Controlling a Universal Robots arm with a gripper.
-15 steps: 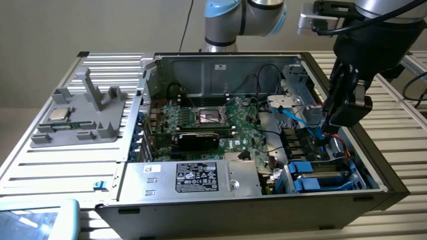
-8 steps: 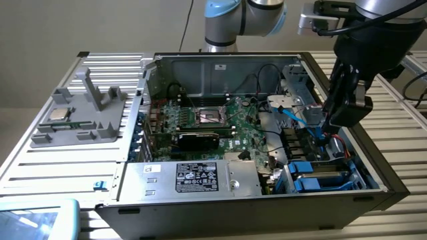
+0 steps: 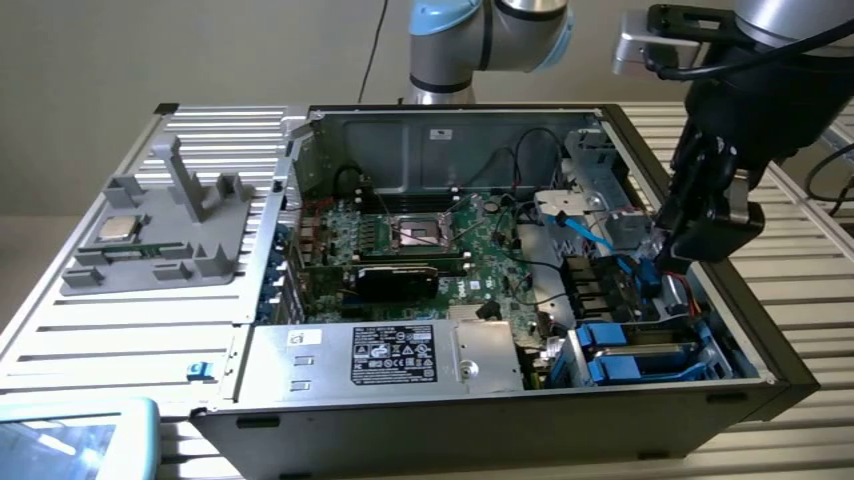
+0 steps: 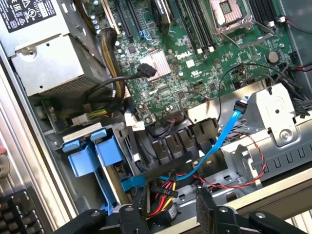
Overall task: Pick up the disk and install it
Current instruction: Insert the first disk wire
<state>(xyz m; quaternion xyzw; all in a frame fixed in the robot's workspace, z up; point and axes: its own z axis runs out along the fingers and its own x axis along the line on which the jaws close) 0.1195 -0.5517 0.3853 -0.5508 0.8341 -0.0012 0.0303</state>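
While my fingers point(image 4: 204, 208) stand spread wide and grasp nothing, a bundle of red, yellow and black cables point(image 4: 163, 194) lies beneath the gap between them, and a blue data cable point(image 4: 228, 132) curves away just beyond. The disk point(image 4: 91, 157), silver-grey in its blue carrier, stands on edge in the drive bay at a corner of the computer case point(image 3: 467, 435), off to one side of my fingers and apart from them. In the exterior view it sits lower in the case than they do, toward the near wall. I cannot tell whether it is fully seated. I judge the step to be positioning beside the bay, with nothing gripped. A grasp, in my judgement, calls for shifting sideways clear of the cables and straddling the carrier's tabs squarely. The case rests on a slatted counter point(image 3: 814, 330).
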